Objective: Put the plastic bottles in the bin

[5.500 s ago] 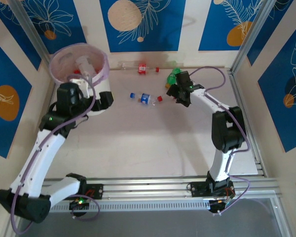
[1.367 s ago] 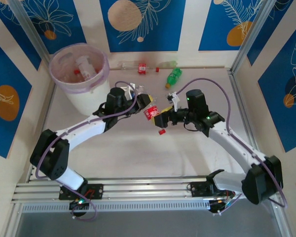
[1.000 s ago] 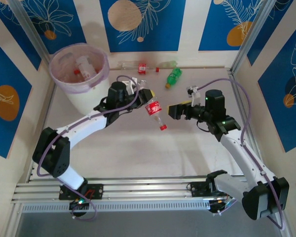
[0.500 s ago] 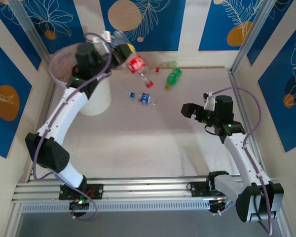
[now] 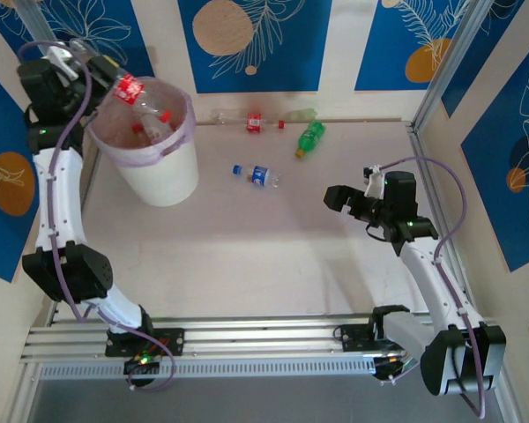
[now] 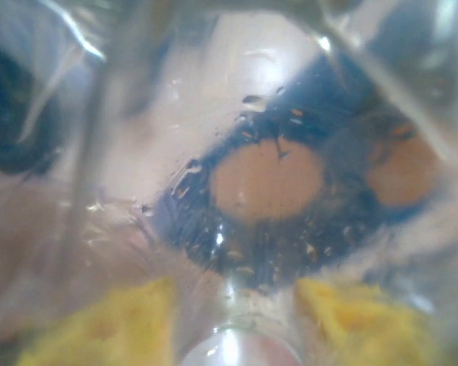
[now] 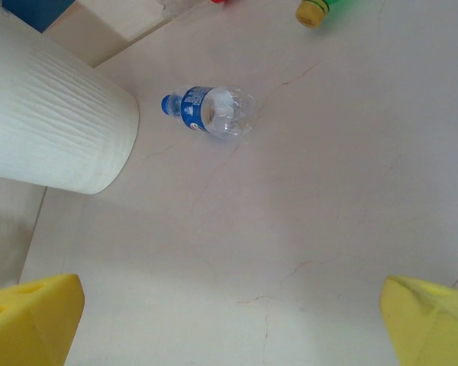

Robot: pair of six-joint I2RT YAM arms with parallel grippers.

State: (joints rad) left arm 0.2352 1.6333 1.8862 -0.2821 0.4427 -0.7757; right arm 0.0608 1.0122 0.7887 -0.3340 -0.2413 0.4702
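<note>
Left claw (image 5: pixel 93 69) clenched on red-label bottle (image 5: pixel 126 87) above bin (image 5: pixel 166 173), right claw (image 5: pixel 333 197) spread wide, empty

Ribbed plastic bin (image 7: pixel 53 130), seemingly matt; blue-labelled bottle (image 7: pixel 214 113) glossy clear.

bin (image 5: pixel 172 181) stood far left | bottles (image 5: pixel 154 123) lay inside | one bottle (image 5: pixel 261 176) lay right of it | more bottles (image 5: pixel 310 134) lay behind, along wall (image 5: pixel 353 104)

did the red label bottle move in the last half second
Yes. The red-label bottle moved left, from right of the bin to above its far-left rim.
</note>
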